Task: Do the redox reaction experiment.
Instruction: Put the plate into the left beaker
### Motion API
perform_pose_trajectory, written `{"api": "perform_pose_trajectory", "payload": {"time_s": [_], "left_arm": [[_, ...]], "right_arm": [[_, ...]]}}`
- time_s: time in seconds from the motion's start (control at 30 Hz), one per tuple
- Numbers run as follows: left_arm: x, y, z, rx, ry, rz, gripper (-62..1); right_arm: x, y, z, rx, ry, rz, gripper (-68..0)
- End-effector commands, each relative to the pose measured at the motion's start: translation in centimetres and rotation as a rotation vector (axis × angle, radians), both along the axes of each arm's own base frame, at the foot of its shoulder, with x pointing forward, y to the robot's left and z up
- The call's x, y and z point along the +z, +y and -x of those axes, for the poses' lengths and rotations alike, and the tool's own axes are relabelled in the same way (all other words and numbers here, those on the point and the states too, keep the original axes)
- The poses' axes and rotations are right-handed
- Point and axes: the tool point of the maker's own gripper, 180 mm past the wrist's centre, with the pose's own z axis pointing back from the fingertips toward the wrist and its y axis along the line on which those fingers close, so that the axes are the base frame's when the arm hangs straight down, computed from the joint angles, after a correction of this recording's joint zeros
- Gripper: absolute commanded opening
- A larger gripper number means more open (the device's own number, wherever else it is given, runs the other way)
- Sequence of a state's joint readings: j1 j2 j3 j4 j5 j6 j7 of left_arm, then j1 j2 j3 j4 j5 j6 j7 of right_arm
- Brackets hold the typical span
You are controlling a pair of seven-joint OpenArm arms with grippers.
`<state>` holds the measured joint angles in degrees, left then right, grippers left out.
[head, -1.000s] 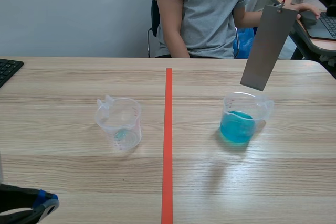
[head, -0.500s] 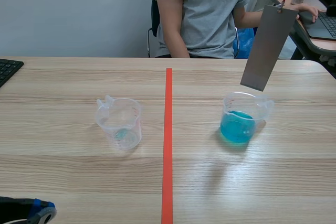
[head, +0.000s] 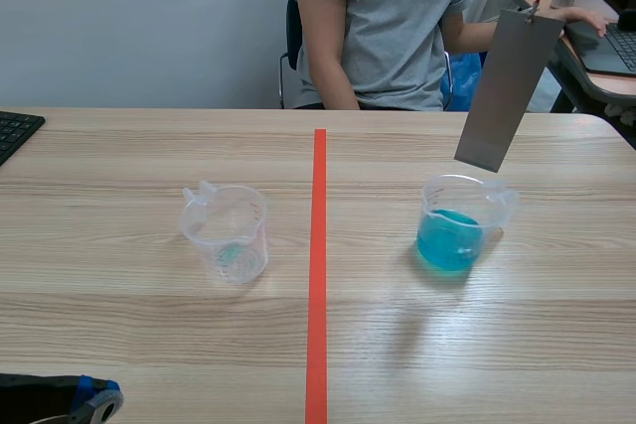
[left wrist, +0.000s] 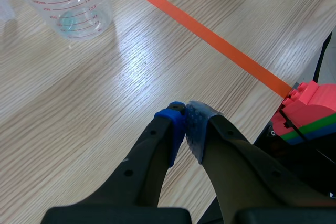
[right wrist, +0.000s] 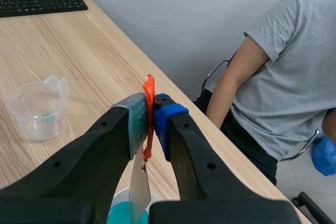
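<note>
At the near left corner of the table (head: 149,146), the left jaws are resting low with their pads pressed together on nothing. Well ahead of them, a clear plastic measuring cup with red graduation marks (left wrist: 68,3) is standing upright, all but empty save a faint blue-green trace at its bottom. This empty cup is sitting to the left of the orange-red tape line (head: 318,275).

Across that line, a clear plastic cup part-filled with bright blue liquid (head: 457,225) is standing upright, well apart from the left jaws and beneath the right ones. Above it, a long flat grey metal strip (head: 507,91) is hanging free in the air from a thin orange-red tag (right wrist: 149,114). The right jaws are clamping that tag, raised high over the far right part of the table. The strip itself is dangling below them, untouched by the pads.

The grey metal strip's long axis is running nearly vertical but tilting. Its lower end is leaning toward the middle of the table and seems to be hovering just above the far rim of the blue-liquid cup, not yet in the liquid. Judging from this, the coming move is turning on a straight descent of the right arm, with the strip's lower edge needing to line up inside the cup's mouth rather than over its rim.
</note>
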<state>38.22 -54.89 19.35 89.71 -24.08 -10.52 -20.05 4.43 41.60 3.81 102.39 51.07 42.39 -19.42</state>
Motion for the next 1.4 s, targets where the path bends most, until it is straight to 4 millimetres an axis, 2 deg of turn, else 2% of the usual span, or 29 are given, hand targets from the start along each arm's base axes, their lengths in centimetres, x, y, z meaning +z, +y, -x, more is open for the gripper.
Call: {"api": "perform_pose_trajectory", "payload": {"time_s": [0.0,0.3,0.57,0.83,1.07,1.37], "left_arm": [[0.7,-0.4,-0.4,0.000,-0.024,0.025,-57.8],[0.4,-0.3,-0.3,-0.001,-0.011,0.010,-57.8],[0.4,-0.3,-0.3,-0.001,-0.009,0.008,-57.8],[0.4,-0.3,-0.3,-0.001,-0.009,0.008,-57.8],[0.3,-0.3,-0.3,-0.001,-0.006,0.005,-57.8],[0.3,-0.3,-0.3,-0.001,-0.007,0.005,-57.8]], "right_arm": [[1.8,0.2,0.2,0.021,-0.051,-0.010,-66.4],[1.9,1.7,0.4,0.069,-0.058,-0.020,-66.4],[2.6,4.7,0.5,0.156,-0.081,-0.043,-66.4],[3.2,8.8,0.5,0.243,-0.125,-0.053,-66.2],[3.1,13.3,0.9,0.310,-0.141,-0.060,-66.2],[3.3,19.0,2.4,0.401,-0.156,-0.087,-66.2]]}}
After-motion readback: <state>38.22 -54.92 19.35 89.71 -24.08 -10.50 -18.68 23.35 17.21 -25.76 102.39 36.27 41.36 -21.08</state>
